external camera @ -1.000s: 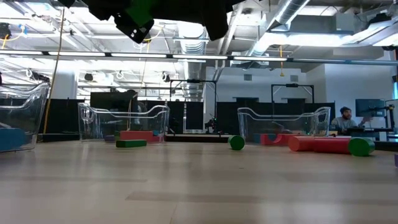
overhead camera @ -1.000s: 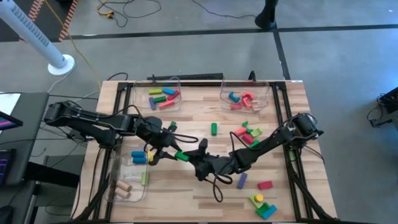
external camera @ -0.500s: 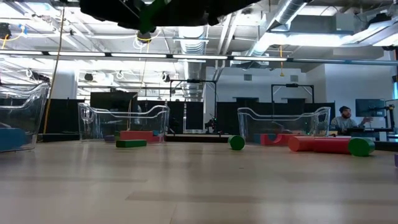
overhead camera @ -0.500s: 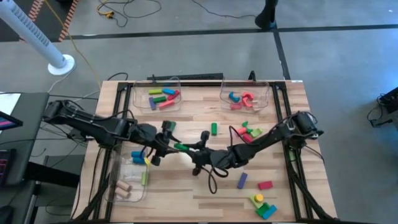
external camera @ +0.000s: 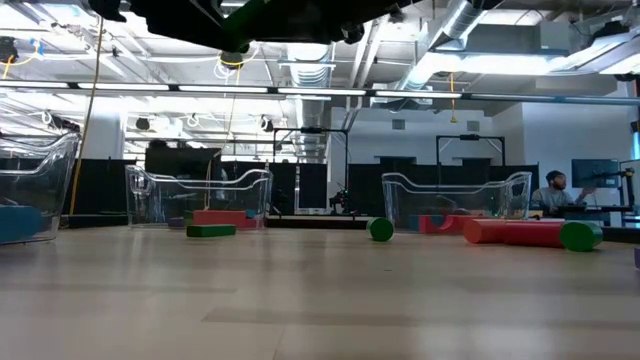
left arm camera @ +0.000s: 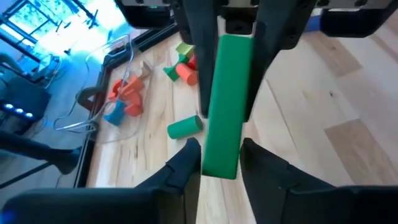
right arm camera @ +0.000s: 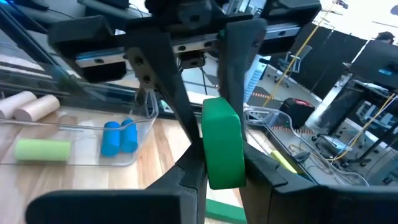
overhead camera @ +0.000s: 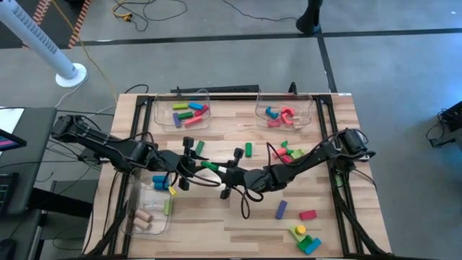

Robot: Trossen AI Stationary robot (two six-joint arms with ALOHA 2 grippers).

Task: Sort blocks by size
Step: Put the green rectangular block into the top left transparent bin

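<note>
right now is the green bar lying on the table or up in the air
In the air. The green bar hangs above the table, with the left hand and right hand each clamped on one end.

Hidden and cut-off parts around the green bar (left arm camera: 224, 106)

In the low view both arms are cut by the top edge, so only dark shapes show there and the two grippers cannot be told apart. In the left wrist view both ends of the bar show, between the fingers of the two grippers. In the right wrist view the bar shows end-on, so its length is hidden. In the high view the blocks in the far bins (overhead camera: 189, 112) overlap, but their shapes can be made out. The person (external camera: 553, 190) in the low view is tiny and partly hidden behind a desk.
</note>
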